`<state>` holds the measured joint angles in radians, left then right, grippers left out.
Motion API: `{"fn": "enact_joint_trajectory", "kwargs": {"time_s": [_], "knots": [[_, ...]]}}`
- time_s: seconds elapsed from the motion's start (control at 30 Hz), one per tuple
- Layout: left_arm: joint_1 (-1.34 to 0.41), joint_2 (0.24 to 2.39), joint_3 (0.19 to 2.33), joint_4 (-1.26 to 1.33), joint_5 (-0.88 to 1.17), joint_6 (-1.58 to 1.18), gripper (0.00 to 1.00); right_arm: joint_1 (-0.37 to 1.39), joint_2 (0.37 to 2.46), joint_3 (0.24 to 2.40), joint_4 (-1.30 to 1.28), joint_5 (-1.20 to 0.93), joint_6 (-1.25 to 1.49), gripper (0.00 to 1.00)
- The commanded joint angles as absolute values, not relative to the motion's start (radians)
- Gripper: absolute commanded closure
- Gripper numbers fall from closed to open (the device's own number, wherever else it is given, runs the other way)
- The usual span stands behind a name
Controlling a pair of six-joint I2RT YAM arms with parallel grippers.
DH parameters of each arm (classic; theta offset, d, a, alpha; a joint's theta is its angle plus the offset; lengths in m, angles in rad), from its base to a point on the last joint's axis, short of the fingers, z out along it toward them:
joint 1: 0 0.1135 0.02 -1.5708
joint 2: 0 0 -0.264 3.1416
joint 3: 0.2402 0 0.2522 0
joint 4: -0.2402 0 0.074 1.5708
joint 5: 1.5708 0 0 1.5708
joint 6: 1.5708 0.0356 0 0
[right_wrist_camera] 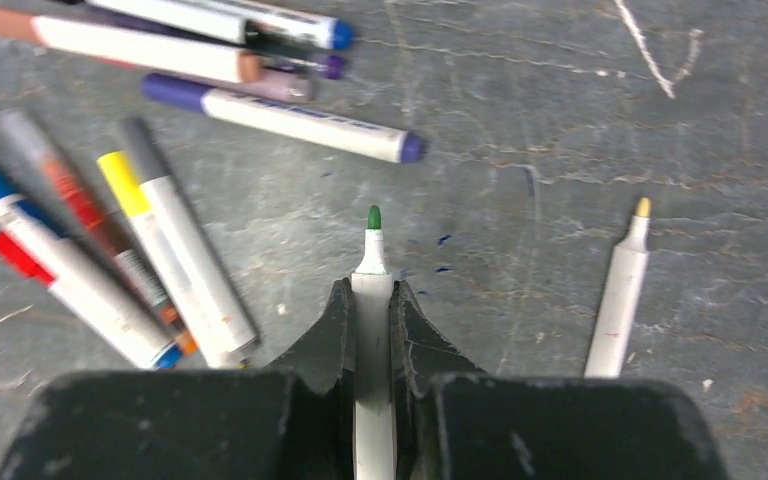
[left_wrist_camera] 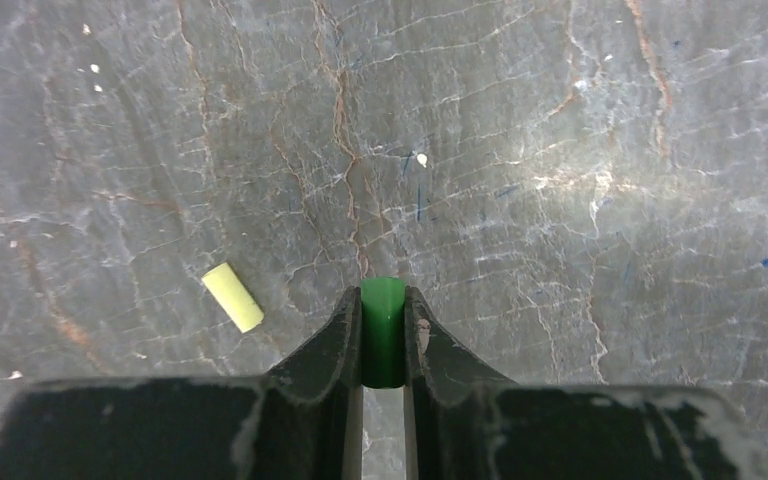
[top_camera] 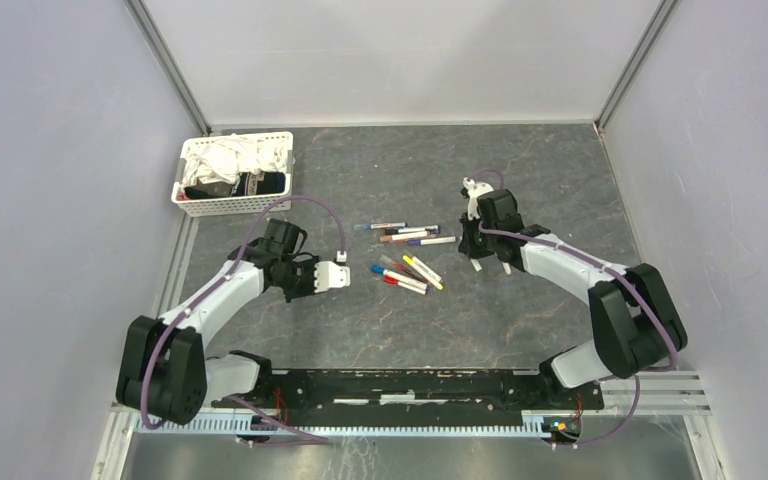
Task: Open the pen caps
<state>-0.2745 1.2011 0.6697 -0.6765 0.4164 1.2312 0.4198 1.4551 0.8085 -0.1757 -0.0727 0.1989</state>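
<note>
The pen caps (right_wrist_camera: pixel 175 92) not yet pulled sit on the pens (top_camera: pixel 407 256) lying mid-desk (top_camera: pixel 360 330) between the two arms, long axes roughly left-right, near either gripper. The left gripper (left_wrist_camera: pixel 383 297) is closed on a loose green cap (left_wrist_camera: pixel 383 330). The right gripper (right_wrist_camera: pixel 372 292) clamps the bared green-tipped pen (right_wrist_camera: pixel 372 255), tip pointing away.

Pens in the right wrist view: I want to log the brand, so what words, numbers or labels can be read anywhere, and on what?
None can be read in any view.
Purple-capped pen: print along the white barrel, too blurred to read.
Other pens: marks too small or blurred.
Green cap, yellow cap: no marks show.
</note>
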Motion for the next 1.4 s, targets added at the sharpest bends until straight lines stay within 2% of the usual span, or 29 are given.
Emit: {"fn": "enact_joint_trajectory", "kwargs": {"time_s": [0.0,0.17,0.3,0.4,0.47,0.57,0.7,0.77,0.97,1.17,1.37], "knots": [[-0.284,1.265,0.657,-0.540,0.367,1.119,0.98,0.406,1.502,0.802,-0.084,0.092,0.230,1.00],[-0.285,1.305,0.634,-0.489,0.347,1.095,0.92,0.391,1.550,0.792,-0.048,0.150,0.219,0.96],[-0.285,1.304,0.632,-0.472,0.355,1.067,0.81,0.374,1.601,0.796,-0.037,0.186,0.202,0.92],[-0.285,1.290,0.654,-0.509,0.371,1.055,0.68,0.359,1.642,0.805,-0.034,0.198,0.191,0.90],[-0.285,1.279,0.689,-0.558,0.400,1.040,0.55,0.351,1.658,0.807,-0.029,0.200,0.187,0.88],[-0.284,1.266,0.757,-0.645,0.462,1.011,0.40,0.341,1.669,0.804,-0.026,0.199,0.185,0.83],[-0.284,1.243,0.854,-0.742,0.539,0.977,0.18,0.336,1.658,0.800,-0.029,0.203,0.170,0.63],[-0.285,1.244,0.920,-0.786,0.549,0.954,0.15,0.334,1.646,0.806,-0.040,0.219,0.166,0.59],[-0.281,1.265,1.107,-0.885,0.553,0.871,0.08,0.346,1.543,0.820,-0.055,0.205,0.172,0.56],[-0.278,1.271,1.244,-0.952,0.499,0.765,0.00,0.513,1.445,0.818,-0.064,0.188,0.121,0.51],[-0.266,1.258,1.270,-1.001,0.430,0.741,0.00,0.677,1.458,0.801,-0.034,0.089,0.103,0.58]]}}
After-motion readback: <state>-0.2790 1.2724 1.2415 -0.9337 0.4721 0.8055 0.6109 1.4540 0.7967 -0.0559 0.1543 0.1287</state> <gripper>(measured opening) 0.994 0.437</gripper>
